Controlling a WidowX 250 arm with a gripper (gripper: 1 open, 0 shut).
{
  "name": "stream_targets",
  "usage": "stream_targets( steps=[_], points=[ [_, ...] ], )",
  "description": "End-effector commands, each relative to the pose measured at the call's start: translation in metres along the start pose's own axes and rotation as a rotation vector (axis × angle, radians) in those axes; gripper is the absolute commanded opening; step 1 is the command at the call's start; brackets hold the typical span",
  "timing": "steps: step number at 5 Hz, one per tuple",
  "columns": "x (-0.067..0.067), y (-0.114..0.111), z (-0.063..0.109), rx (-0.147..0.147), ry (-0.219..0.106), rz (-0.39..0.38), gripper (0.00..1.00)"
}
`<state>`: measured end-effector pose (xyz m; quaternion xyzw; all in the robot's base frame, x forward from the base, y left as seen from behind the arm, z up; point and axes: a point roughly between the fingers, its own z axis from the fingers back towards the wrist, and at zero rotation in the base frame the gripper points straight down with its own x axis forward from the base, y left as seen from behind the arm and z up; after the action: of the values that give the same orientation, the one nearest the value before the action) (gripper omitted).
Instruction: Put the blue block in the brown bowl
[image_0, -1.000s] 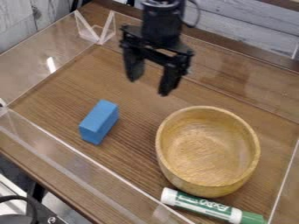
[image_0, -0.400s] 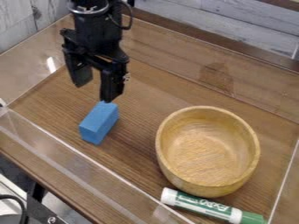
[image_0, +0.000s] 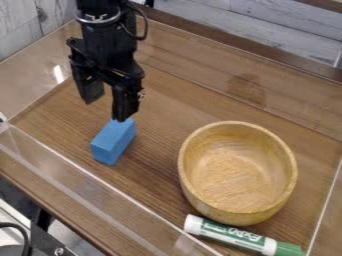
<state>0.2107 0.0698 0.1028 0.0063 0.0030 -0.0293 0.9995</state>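
On the wooden desk (image_0: 254, 110), inside low clear plastic walls (image_0: 27, 150), the blue block (image_0: 114, 139) lies flat at about nine o'clock from the brown bowl (image_0: 238, 171), apart from it with a strip of bare wood between them. The block's long side runs from lower left to upper right in the picture. Its top face is bright and plain, and nothing rests on it.

Just above the block's far end, at about twelve o'clock from it, hangs the black gripper (image_0: 108, 97), pointing straight down from the arm. Its jaws stand wide open, with two dark fingers (image_0: 126, 103) spread apart and nothing between them. The nearer fingertip ends right at the block's upper end in this view; whether it touches the block cannot be told.

The bowl sits upright toward the lower right of the desk, round and shallow with a thick rim and visible grain. Its hollow holds nothing.

At about six o'clock from the bowl, close to its near rim, a green-and-white marker (image_0: 243, 235) lies on its side along the desk's front edge, its green cap toward the right.
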Motion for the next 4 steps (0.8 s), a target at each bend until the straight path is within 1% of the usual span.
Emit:
stream_targets(
  steps=[1, 3, 4],
  points=[
    [0.002, 0.005, 0.001, 0.008, -0.025, 0.010, 1.00],
    [0.002, 0.008, -0.013, -0.002, -0.029, -0.001, 1.00],
    [0.004, 0.011, -0.021, -0.010, -0.042, -0.013, 1.00]
  ],
)
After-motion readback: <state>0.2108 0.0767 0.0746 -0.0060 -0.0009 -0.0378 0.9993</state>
